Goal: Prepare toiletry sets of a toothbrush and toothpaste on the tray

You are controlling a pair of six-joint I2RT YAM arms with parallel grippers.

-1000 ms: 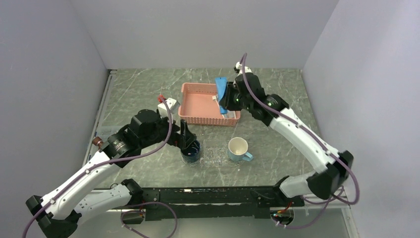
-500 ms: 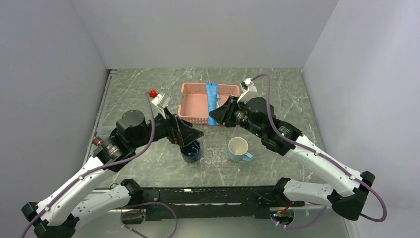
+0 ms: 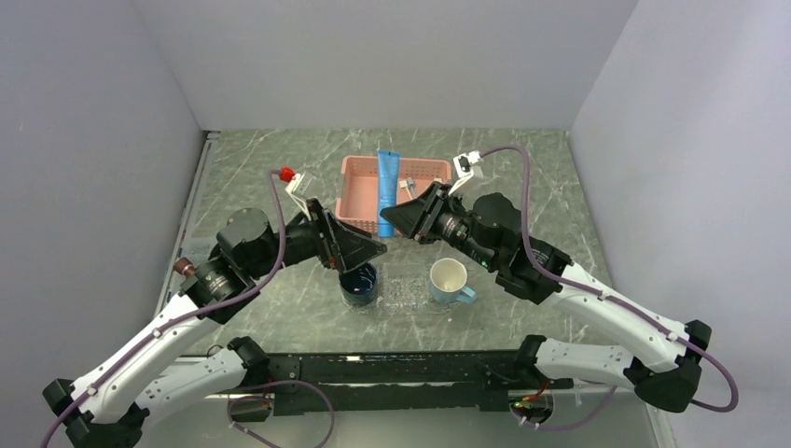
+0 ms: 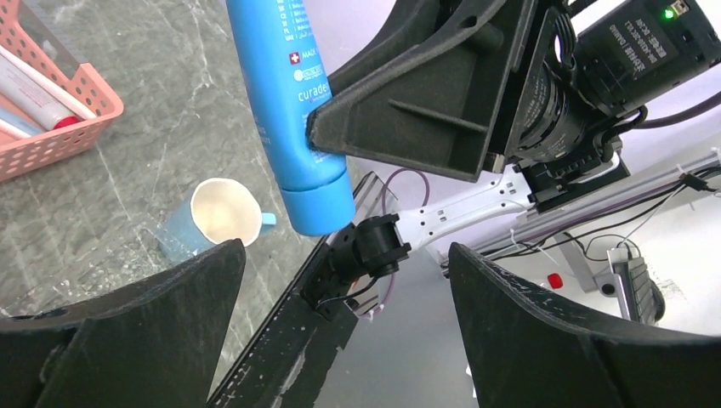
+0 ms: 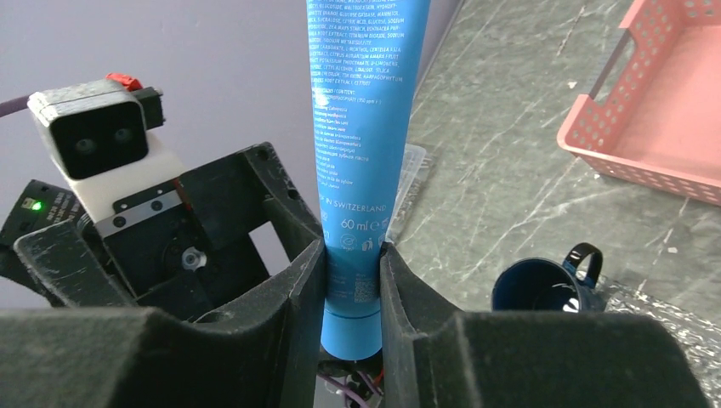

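— Top external view first: what carries it all?
— A grey-green marbled table (image 3: 522, 168). Both arms are bolted at its near edge. The left arm (image 3: 177, 322) reaches in from the left and the right arm (image 3: 597, 294) from the right, and their wrists face each other over the middle.
— Next in size?
— The pink slatted basket (image 3: 359, 201) at the back centre. Nearer, the clear tray (image 3: 406, 291) lies flat on the table, between a dark blue mug (image 3: 359, 285) on its left and a light blue mug (image 3: 451, 280) on its right.
— And the toothpaste?
— The toothpaste (image 5: 361, 127), a blue tube, is raised above the table, roughly level, close to the basket's near wall. It touches neither basket nor tray. The right jaws are closed on it near its cap end. In the right wrist view the fingers (image 5: 289, 306) press its two flat sides, and the cap end sits between them.
— The left jaws?
— Spread wide and holding nothing. In the left wrist view the tube hangs beyond them, apart from both fingers.
— Any toothbrush?
— Something white with a red end (image 4: 38, 98) lies in the basket, but I cannot tell what it is.
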